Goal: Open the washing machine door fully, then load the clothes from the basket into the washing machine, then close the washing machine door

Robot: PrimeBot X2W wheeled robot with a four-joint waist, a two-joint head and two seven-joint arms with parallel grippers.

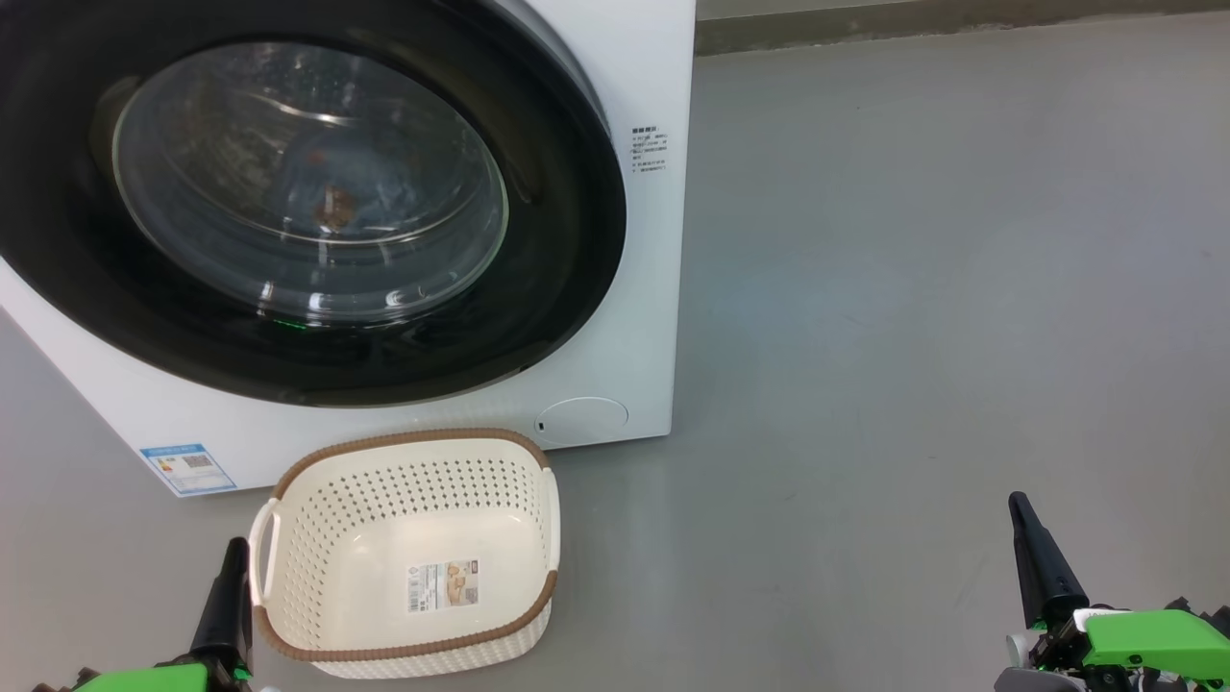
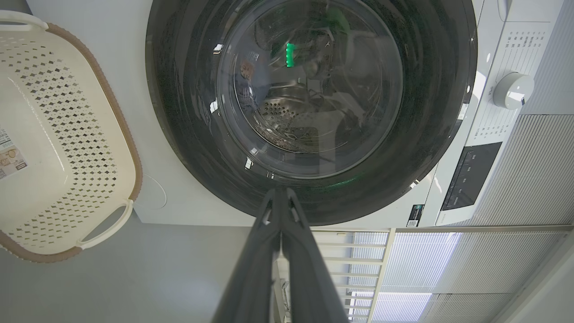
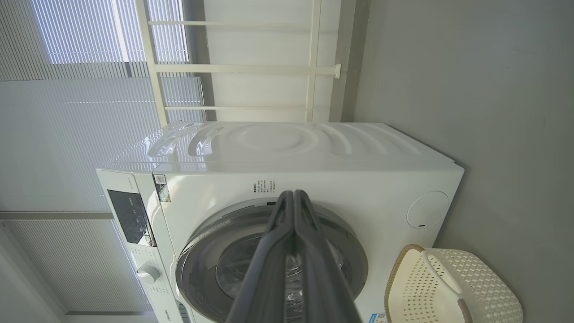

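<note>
Now the left gripper [image 1: 235, 548] and right gripper [image 1: 1017, 502] are both sitting pinched together and empty, the basket [image 1: 413, 440] lying bare just beside the left one, the washing machine door [image 1: 307, 183] ahead looking shut, perhaps unlatched, over the clothes [image 1: 336, 207], so a careless swing is risking clipping that basket.

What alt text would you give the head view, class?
A white washing machine has its round glass door shut, clothes dimly visible behind it; an empty cream basket sits on the grey floor before it. The left gripper and right gripper, fingers shut, rise at the bottom corners.
</note>
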